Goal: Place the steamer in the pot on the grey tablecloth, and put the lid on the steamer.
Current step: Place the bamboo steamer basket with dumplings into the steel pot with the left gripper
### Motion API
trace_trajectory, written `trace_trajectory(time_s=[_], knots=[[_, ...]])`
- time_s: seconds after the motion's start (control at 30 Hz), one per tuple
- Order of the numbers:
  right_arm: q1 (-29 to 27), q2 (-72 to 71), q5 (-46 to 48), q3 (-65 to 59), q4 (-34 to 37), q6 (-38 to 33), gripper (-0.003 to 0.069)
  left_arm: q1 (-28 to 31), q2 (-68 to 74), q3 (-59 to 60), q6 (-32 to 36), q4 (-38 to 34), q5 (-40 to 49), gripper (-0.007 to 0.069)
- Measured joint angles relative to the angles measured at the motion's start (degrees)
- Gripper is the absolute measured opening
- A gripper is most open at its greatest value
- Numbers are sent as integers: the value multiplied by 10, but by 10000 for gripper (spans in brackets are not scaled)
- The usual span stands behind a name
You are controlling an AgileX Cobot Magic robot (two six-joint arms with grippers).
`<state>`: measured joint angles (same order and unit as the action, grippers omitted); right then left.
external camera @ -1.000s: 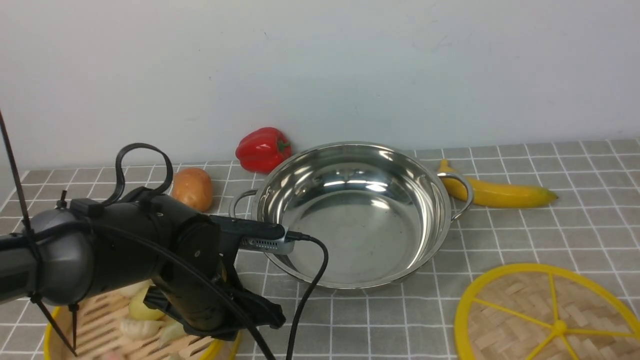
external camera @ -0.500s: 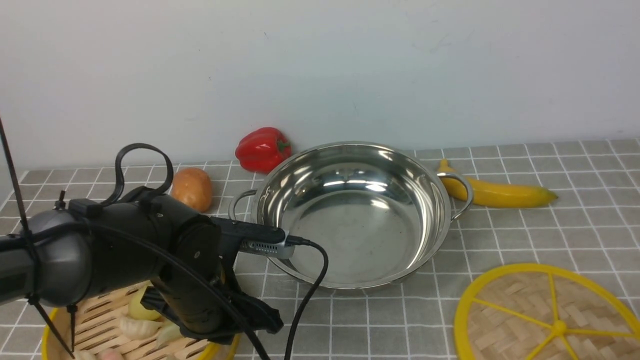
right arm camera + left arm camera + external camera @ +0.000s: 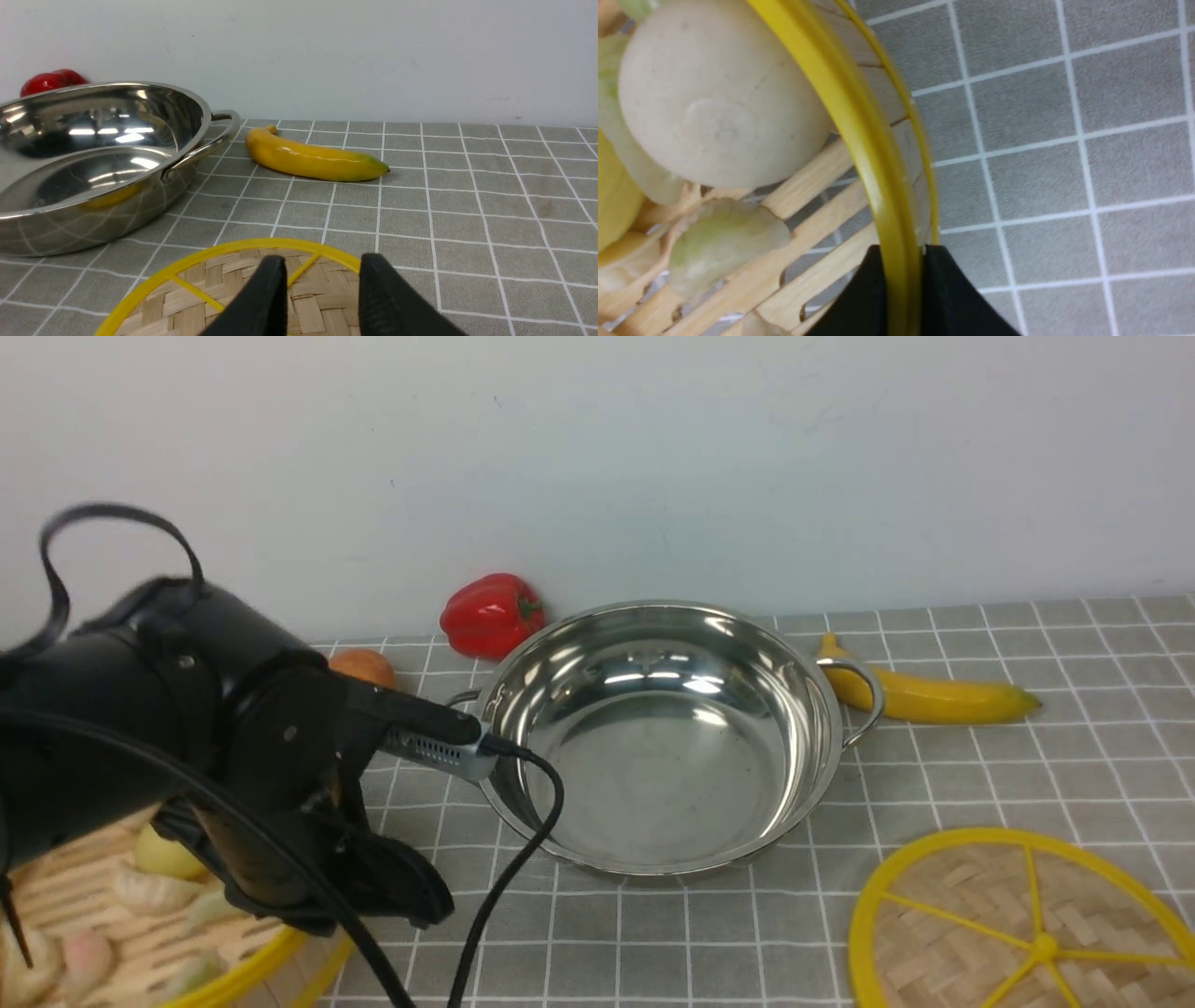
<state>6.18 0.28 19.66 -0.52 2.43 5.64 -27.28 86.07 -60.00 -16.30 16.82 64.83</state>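
At front-left, near pot (image 3: 672, 737), steamer (image 3: 84, 882) w/ L gripper (image 3: 901, 254) pinched shut on its yellow rim. Prob light, stiff bamboo, but buns (image 3: 719, 93) loose inside, so keep level; rim looks best hold. R gripper (image 3: 322, 275) jaws apart, empty, over lid (image 3: 163, 308), flat on cloth (image 3: 1027, 756) right of pot.
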Motion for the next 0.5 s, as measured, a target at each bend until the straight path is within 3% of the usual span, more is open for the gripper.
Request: trace_trajectory(time_s=[0.3,0.5], knots=[[0,0,0,0,0,0,240,0,0,-127,105,3,44,64],[0,0,0,0,0,0,240,0,0,-207,207,-53,56,64]])
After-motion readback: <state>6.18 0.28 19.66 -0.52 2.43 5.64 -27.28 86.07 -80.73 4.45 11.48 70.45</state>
